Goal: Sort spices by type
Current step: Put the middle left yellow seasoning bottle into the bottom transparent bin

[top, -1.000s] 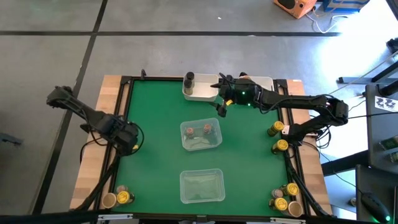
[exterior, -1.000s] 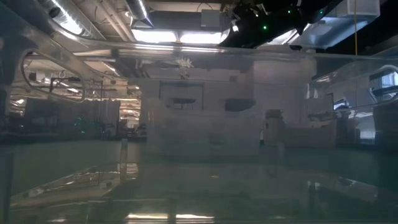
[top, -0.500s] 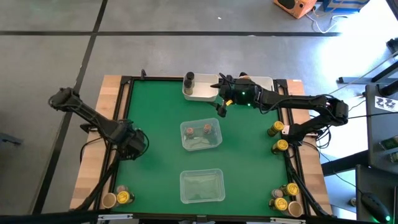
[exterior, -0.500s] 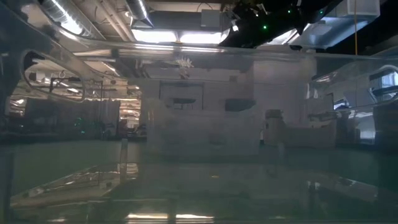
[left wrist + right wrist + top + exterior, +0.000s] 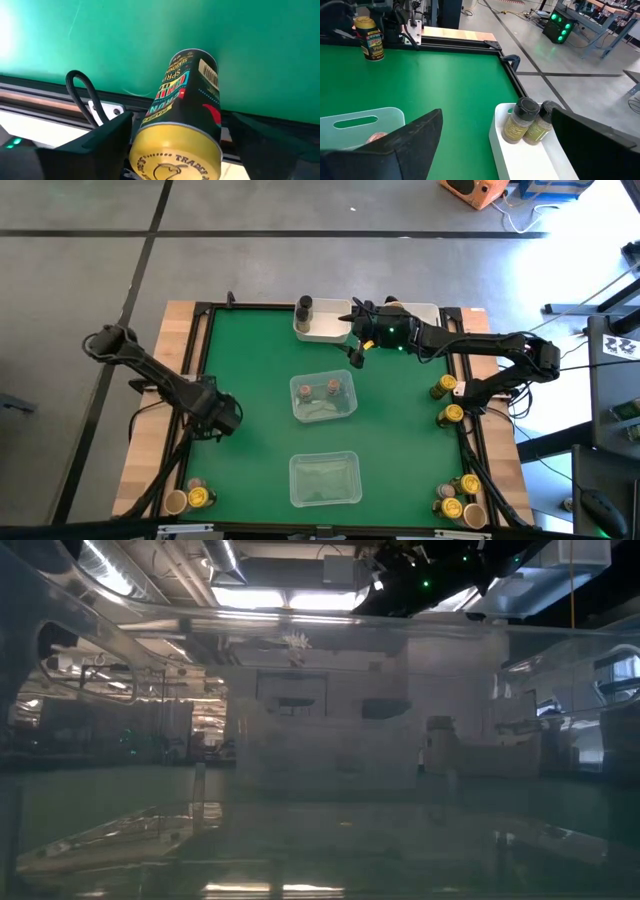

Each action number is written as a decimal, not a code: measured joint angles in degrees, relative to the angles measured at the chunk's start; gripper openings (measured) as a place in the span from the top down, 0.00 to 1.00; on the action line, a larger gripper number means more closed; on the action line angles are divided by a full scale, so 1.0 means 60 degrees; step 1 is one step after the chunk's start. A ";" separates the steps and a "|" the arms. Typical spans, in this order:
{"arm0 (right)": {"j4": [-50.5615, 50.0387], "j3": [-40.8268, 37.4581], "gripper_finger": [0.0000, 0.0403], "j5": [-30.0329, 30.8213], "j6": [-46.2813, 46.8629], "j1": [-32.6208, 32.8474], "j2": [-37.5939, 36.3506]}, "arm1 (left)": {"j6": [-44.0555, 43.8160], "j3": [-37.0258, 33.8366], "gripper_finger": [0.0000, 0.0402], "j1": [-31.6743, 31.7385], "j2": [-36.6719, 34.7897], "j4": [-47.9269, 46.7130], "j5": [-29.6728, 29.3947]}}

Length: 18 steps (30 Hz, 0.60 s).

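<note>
My left gripper is closing on a yellow-lidded spice jar above the green mat near its left edge. The same jar shows upright in the right wrist view. My right gripper is open and hovers between the white bin and the centre clear tray. Two reddish-brown-topped jars stand in that tray. Two dark-lidded jars stand in the white bin. More yellow-lidded and tan-lidded jars stand at the near left corner, the right edge and the near right corner. My left gripper has the yellow-lidded jar between its two fingers at the lid end. It comes from above and points down, with the lid toward the wrist. The jar stays upright below the fingers; whether its base touches the mat I cannot tell.
A second clear tray lies near the mat's near edge. A black frame borders the green mat, with wooden boards outside it. Open mat lies between the trays and both side edges.
My left gripper has moved down a little. My right arm has kept still.
</note>
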 joint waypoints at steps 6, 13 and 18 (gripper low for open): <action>0.0000 0.0000 0.08 0.0000 0.0003 0.0000 0.0000 | 0.0365 -0.0063 0.37 0.0000 -0.0001 0.0013 0.0008; -0.0003 0.0000 0.08 0.0000 -0.0001 0.0000 0.0000 | 0.0617 -0.0096 0.50 0.0015 -0.0005 -0.0049 -0.0090; -0.0011 0.0000 0.08 0.0000 0.0023 0.0000 0.0000 | 0.0604 -0.0100 0.54 0.0015 -0.0005 0.0014 -0.0148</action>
